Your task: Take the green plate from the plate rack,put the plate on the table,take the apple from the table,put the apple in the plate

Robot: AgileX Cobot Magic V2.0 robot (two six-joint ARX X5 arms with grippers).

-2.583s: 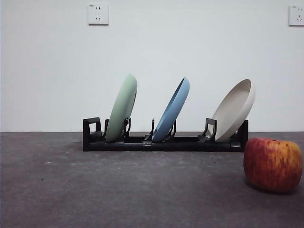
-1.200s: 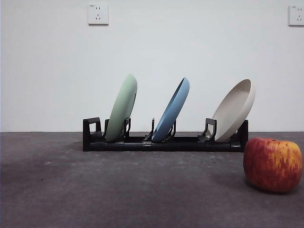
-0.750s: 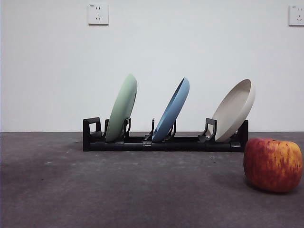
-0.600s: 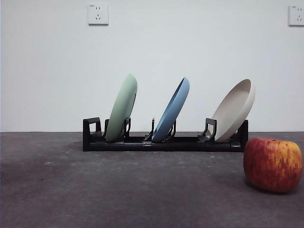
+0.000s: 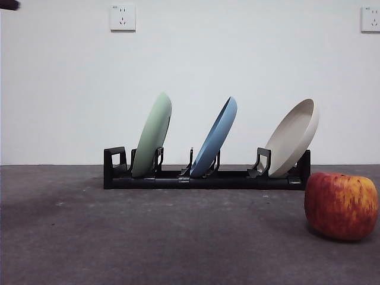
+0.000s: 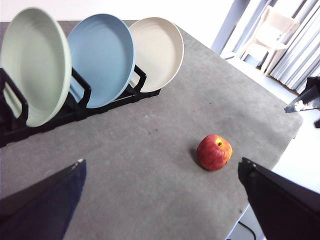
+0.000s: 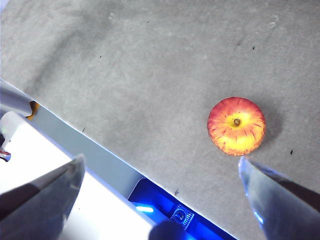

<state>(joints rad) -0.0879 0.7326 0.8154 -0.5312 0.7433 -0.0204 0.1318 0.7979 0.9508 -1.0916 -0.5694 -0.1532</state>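
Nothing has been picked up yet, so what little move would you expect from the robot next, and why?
Probably the left tool, wide open, descends toward the green plate, which stands untouched in the plate rack. The apple waits on the table; the plate goes first.

Three plates (image 5: 216, 138), one apple (image 5: 341, 205)
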